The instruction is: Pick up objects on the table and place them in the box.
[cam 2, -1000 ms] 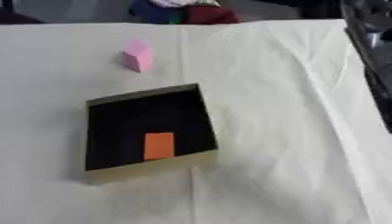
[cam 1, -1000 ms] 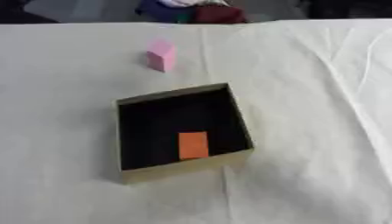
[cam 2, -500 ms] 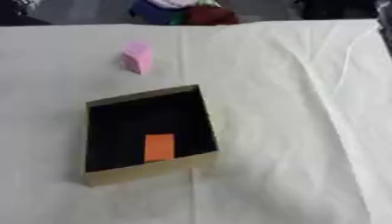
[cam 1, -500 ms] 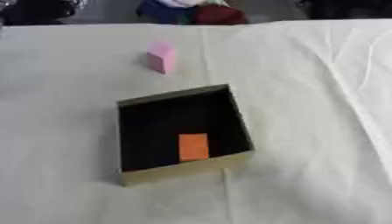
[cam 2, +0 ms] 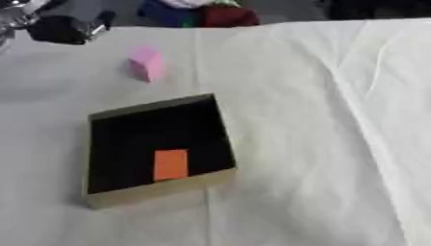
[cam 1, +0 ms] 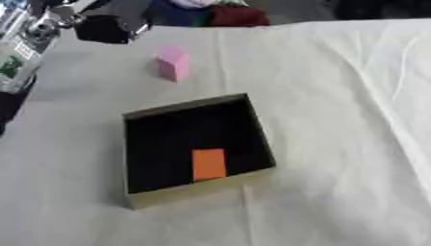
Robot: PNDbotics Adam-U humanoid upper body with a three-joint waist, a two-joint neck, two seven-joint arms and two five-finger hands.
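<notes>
A pink block (cam 1: 172,63) stands on the white cloth, beyond the box. The box (cam 1: 200,188) is shallow tan cardboard with a black inside, and an orange block (cam 1: 209,164) lies flat in its near part. My left hand (cam 1: 103,29) shows as a black shape at the upper left, up and to the left of the pink block and apart from it. Its silver and black arm (cam 1: 25,36) runs along the left edge. My right hand shows in neither view.
The white cloth (cam 1: 336,120) covers the table, with creases on its right side. Blue and dark red bundles (cam 1: 210,12) lie past the far edge. Open cloth lies to the right of the box and in front of it.
My left arm and hand have come into view at the upper left, nearer the pink block. The dark right arm seen at the right edge a second ago is gone.
</notes>
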